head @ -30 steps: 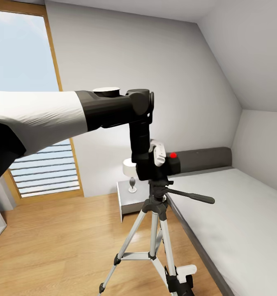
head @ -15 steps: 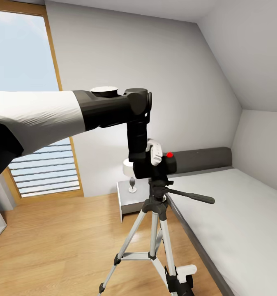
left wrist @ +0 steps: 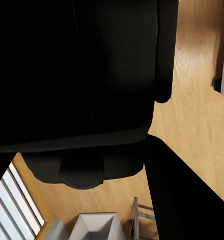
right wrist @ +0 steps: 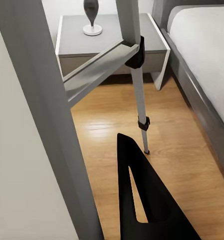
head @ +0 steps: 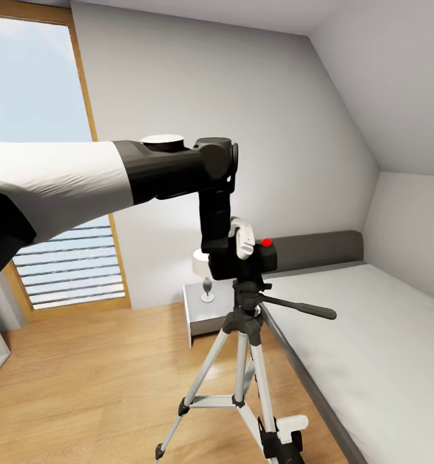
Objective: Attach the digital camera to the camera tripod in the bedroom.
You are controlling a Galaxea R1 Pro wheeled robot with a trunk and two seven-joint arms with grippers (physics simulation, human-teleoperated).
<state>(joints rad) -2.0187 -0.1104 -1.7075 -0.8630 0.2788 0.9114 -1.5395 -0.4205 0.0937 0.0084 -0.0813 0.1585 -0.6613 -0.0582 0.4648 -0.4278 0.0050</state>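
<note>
In the head view the digital camera (head: 267, 259), black with a red button on top, sits right on the black head of the camera tripod (head: 245, 320). My left gripper (head: 244, 252) comes down from above and is shut on the camera. The tripod's pan handle (head: 302, 308) points toward the bed. In the left wrist view the camera's dark body (left wrist: 82, 167) fills most of the picture. My right gripper (head: 283, 439) hangs low beside the tripod's silver legs (right wrist: 139, 95). One black finger (right wrist: 141, 200) of it shows, and I cannot tell how its jaws stand.
The grey bed with white mattress (head: 378, 335) lies just right of the tripod. Behind the tripod a grey nightstand (head: 199, 316) carries a small lamp (head: 205, 269). A tall wood-framed window (head: 37, 129) is on the left wall. Light wood floor (head: 88, 386) spreads to the left.
One second ago the camera and my left gripper stood slightly further right; they shifted a little left over the tripod head. In the last half second nothing has moved.
</note>
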